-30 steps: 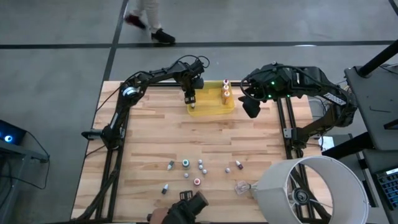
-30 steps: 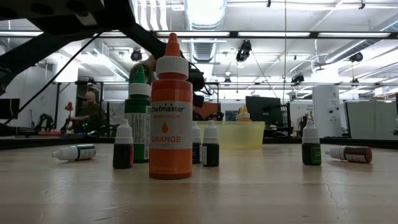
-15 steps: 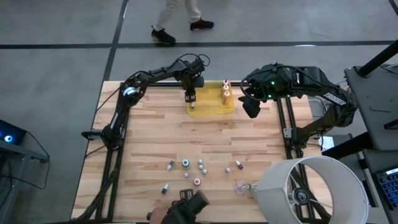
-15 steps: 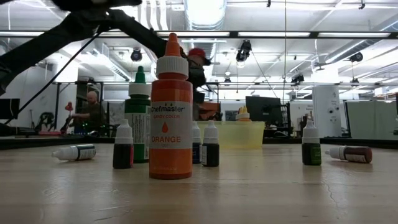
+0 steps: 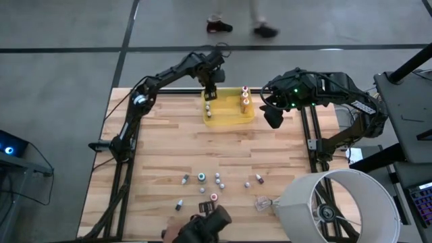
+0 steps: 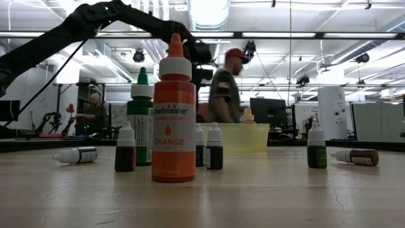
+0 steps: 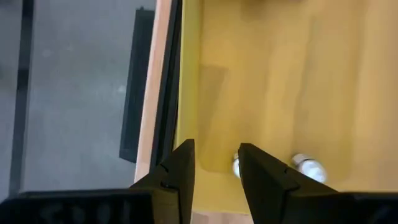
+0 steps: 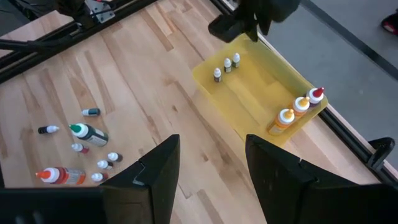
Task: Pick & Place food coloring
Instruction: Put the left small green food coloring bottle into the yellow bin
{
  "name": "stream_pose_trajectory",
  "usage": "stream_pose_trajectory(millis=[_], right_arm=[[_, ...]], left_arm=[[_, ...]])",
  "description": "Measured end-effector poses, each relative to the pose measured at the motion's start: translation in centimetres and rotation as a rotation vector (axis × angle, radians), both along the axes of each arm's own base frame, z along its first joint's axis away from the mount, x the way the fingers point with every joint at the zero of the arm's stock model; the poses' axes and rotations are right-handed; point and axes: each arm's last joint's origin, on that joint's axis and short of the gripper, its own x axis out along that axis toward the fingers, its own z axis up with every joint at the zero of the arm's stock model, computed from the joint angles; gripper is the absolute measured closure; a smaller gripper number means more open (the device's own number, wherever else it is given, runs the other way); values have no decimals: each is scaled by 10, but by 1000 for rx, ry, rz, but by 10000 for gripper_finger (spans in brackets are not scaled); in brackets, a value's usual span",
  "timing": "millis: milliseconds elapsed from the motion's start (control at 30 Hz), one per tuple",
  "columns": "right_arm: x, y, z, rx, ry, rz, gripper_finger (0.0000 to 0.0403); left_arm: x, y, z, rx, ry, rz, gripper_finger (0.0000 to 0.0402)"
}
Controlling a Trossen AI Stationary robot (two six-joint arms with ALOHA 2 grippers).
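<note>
Food coloring (image 8: 227,66): tiny capped bottles, translucent tray (image 8: 261,99)

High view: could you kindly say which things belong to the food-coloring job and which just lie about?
Job: small capped food-coloring bottles, loose on the wooden table and inside the translucent yellow tray.
Lying about: crumpled clear plastic scrap; large white open cylinder.

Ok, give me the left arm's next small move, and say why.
Probably swing the left gripper over to the loose bottles on the table's near side: it hangs open and empty over the tray, where three small bottles already stand.
</note>
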Motion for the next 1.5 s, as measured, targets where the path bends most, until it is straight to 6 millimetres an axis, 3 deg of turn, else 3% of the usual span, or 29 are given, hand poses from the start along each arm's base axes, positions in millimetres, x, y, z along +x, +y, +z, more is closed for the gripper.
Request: stream_pose_trajectory(millis=[100, 300, 867, 1167, 1300, 1500], right_arm=[[0, 0, 0, -3, 1, 3, 229], [0, 0, 0, -8, 3, 8, 229], [0, 0, 0, -12, 6, 13, 229], [0, 0, 0, -14, 7, 17, 229], [0, 0, 0, -17, 7, 19, 229], [0, 0, 0, -18, 5, 19, 229]], left_arm=[[0, -6, 22, 9, -29, 2, 305], [-5, -28, 47, 28, -79, -4, 305], [-13, -96, 81, -78, -62, 23, 305], [-35, -143, 116, -119, -116, 11, 305], [-54, -162, 130, -136, -139, 27, 305], [-80, -197, 139, -180, -149, 27, 305]])
